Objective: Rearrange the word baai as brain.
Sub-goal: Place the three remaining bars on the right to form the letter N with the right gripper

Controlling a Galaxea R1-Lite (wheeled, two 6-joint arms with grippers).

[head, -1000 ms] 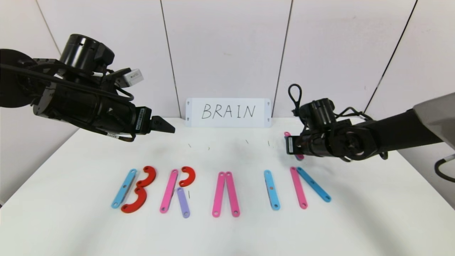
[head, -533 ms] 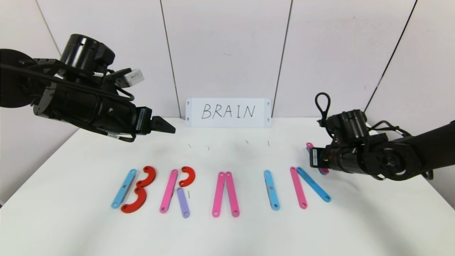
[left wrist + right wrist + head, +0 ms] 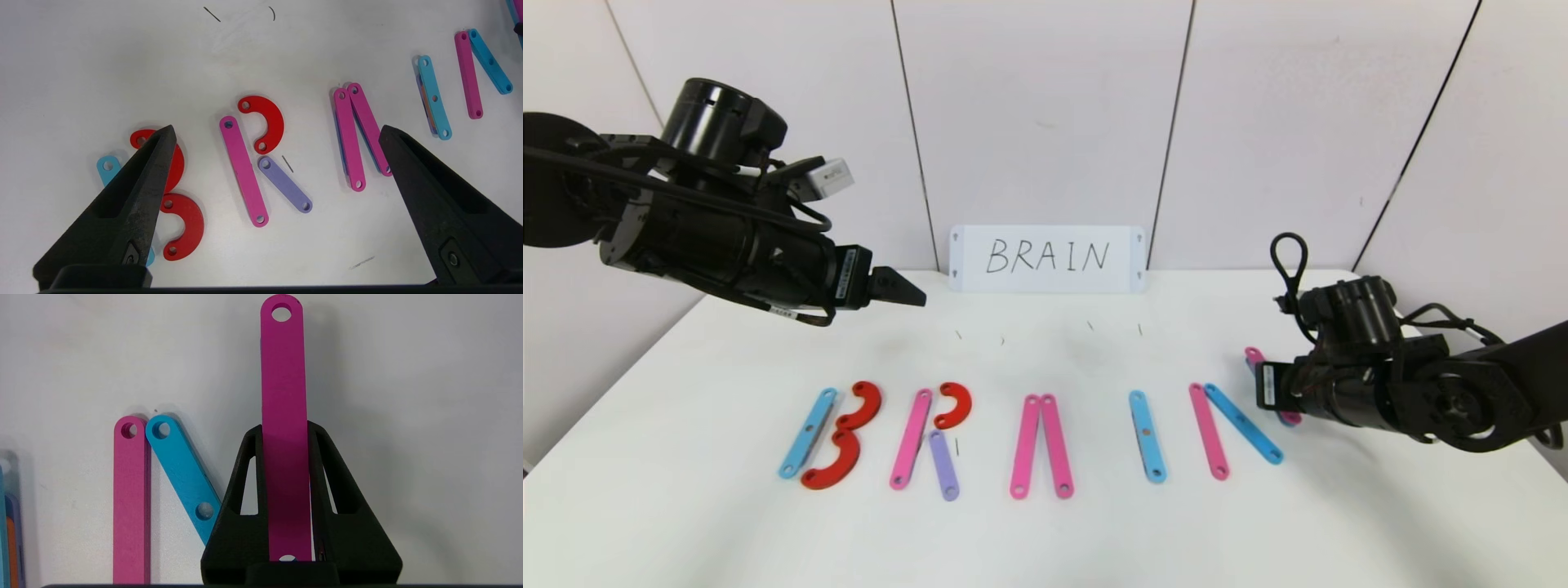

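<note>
The word lies in a row on the white table [image 3: 1045, 531]: a light-blue strip [image 3: 808, 433] with two red arcs [image 3: 843, 435], a pink strip [image 3: 911, 438] with a red arc and purple strip [image 3: 944, 465], two pink strips [image 3: 1042, 446], a light-blue strip [image 3: 1147, 436], then a pink strip [image 3: 1208, 430] and a blue strip [image 3: 1244, 424]. My right gripper [image 3: 1272, 387] is shut on a pink strip [image 3: 284, 428] just right of the blue strip [image 3: 182, 469], low over the table. My left gripper [image 3: 913, 292] is open and empty, held high above the left letters.
A white card [image 3: 1046, 258] with handwritten "BRAIN" stands at the back centre against the wall. Small pen marks dot the table behind the row. The table's right edge is near my right arm.
My right gripper has carried the pink strip to the right and nearer, down to beside the blue strip at the row's right end. The left arm has not moved.
</note>
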